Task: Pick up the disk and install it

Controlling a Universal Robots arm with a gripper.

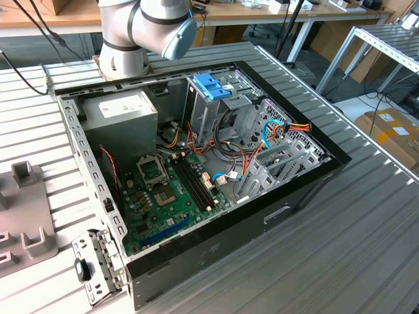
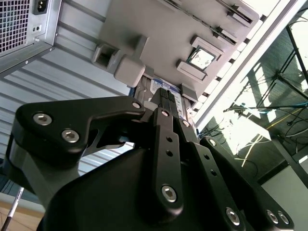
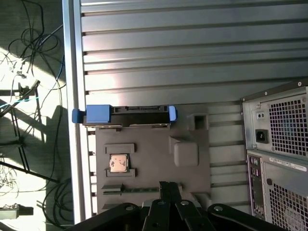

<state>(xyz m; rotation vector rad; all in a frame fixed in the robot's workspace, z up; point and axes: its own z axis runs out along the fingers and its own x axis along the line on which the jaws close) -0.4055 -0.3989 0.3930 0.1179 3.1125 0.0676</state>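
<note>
The black metal gripper [image 3: 169,185] hangs over a flat grey plastic plate [image 3: 192,178], its two slim fingers [image 3: 165,191] pressed together and holding nothing. Beyond them, at the plate's far edge, the dark flat rectangular disk [image 3: 139,109], framed in bright blue plastic, stands on its long edge, apart from the fingers. The plate lies on a ribbed aluminium table [image 3: 192,48] beside the open black computer case [image 1: 216,229]. Farther away is a sunlit floor [image 3: 19,62].
</note>
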